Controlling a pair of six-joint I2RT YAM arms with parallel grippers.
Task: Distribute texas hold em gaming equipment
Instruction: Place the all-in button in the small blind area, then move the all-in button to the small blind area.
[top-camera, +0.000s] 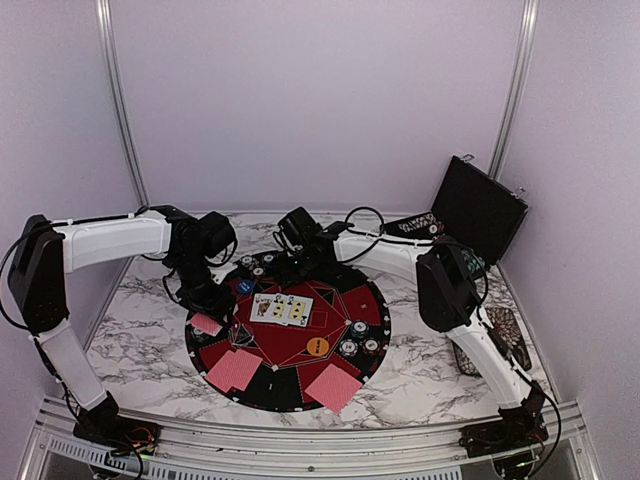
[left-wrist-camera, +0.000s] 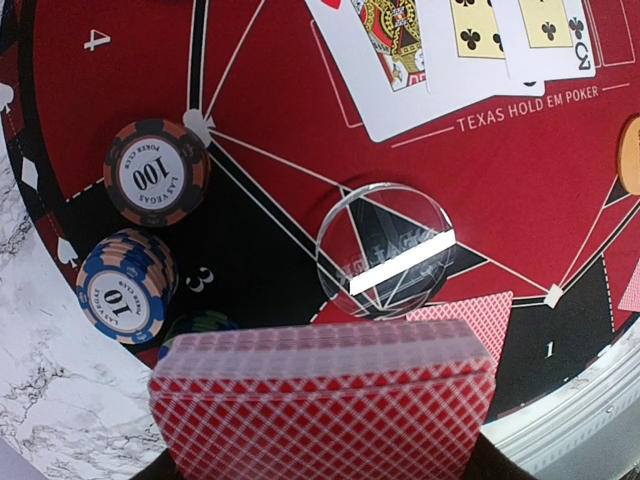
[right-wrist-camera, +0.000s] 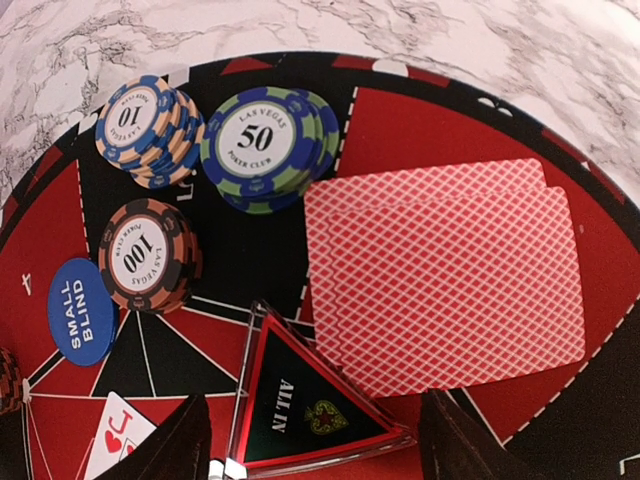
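Over the round red-and-black poker mat (top-camera: 300, 345), left tool (left-wrist-camera: 320, 470) grasps the pink-red-backed card deck (left-wrist-camera: 322, 400); right tool (right-wrist-camera: 310, 440) released above the triangular all-in marker (right-wrist-camera: 300, 405). Dealing continues; next: place cards at an unfilled seat

Lighting is even and diffuse throughout; the overhead view is soft and low in detail, with faint shadows under the arms on the white marbled tabletop (top-camera: 150, 330). In the left wrist view the red-backed deck of cards (left-wrist-camera: 325, 400) at the bottom edge is blurred, and the clear round acrylic disc (left-wrist-camera: 385, 250) carries a bright white glare strip. The right wrist view is sharp; the round black-and-red poker mat (right-wrist-camera: 480, 130) curves at the edges.
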